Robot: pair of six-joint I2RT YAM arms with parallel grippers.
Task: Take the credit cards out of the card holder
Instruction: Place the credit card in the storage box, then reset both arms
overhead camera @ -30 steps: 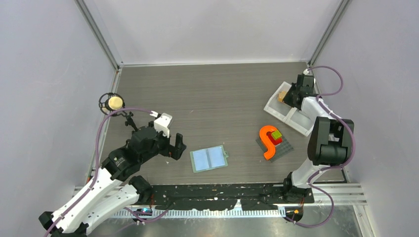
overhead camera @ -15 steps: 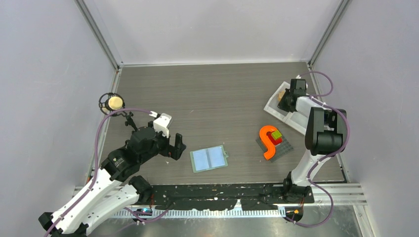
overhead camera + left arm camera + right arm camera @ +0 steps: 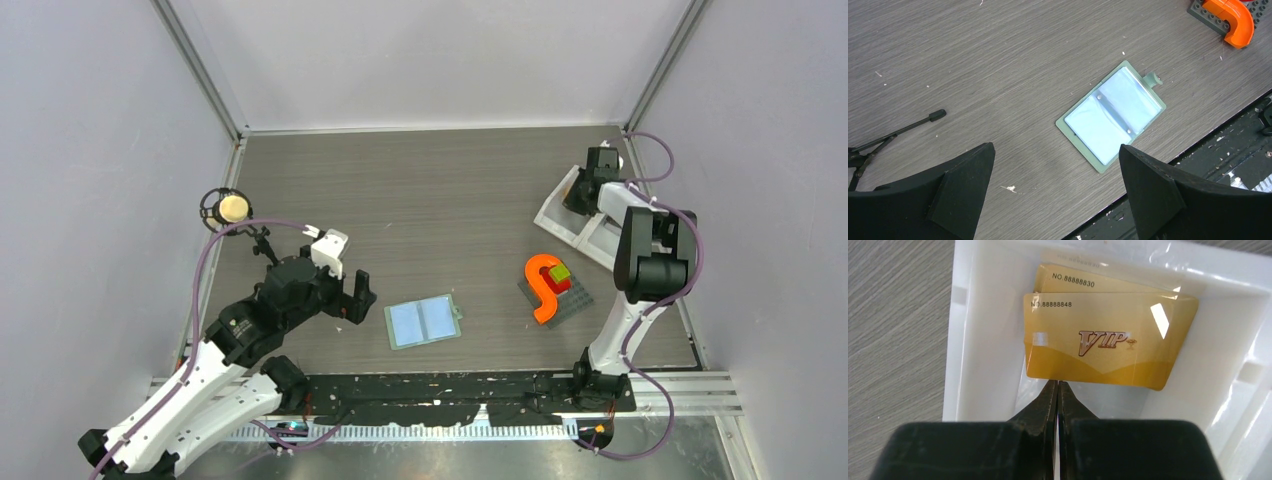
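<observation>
1. The right gripper (image 3: 1057, 384) is closed tight. Its tips meet at the near edge of the top gold card (image 3: 1108, 340), and I cannot tell whether they pinch that edge.
2. That card lies flat on a second gold card (image 3: 1073, 281). Both are inside one compartment of the white tray (image 3: 960, 340), which sits at the far right of the bench (image 3: 420, 200).
3. The left gripper (image 3: 1055, 150) is spread wide, holds nothing, and hangs above the bench at the near left.
4. The card holder (image 3: 1110, 115) lies opened flat on the bench just beyond that gripper. Its pale blue pockets face up and nothing touches it.
5. A grey plate with an orange S-shape (image 3: 545, 285) lies between the card holder and the tray.
</observation>
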